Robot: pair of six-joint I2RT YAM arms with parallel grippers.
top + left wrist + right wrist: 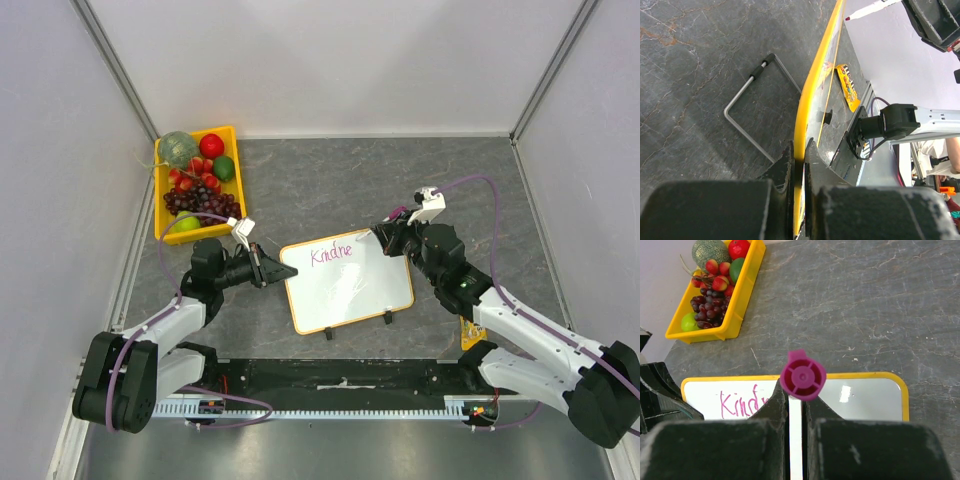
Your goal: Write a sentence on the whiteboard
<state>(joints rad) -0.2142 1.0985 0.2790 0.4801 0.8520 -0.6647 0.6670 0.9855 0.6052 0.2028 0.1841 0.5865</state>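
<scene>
The whiteboard (350, 290) lies tilted on the grey table, with an orange-yellow frame and two black clips on its near edge. Pink writing (331, 252) reading "Kindne" runs along its far side; part of it (742, 402) shows in the right wrist view. My left gripper (278, 270) is shut on the board's left edge, and the yellow frame (815, 85) passes between its jaws (799, 160). My right gripper (388, 236) is shut on a pink-capped marker (803, 375). The marker's tip (847, 18) is at the board's far edge, just right of the last letter.
A yellow tray (239, 165) holding grapes, apples, a melon and limes stands at the back left. A bent wire stand (740, 100) lies under the board's left side. A small yellow packet (472, 333) lies near the right arm. Grey walls close in three sides.
</scene>
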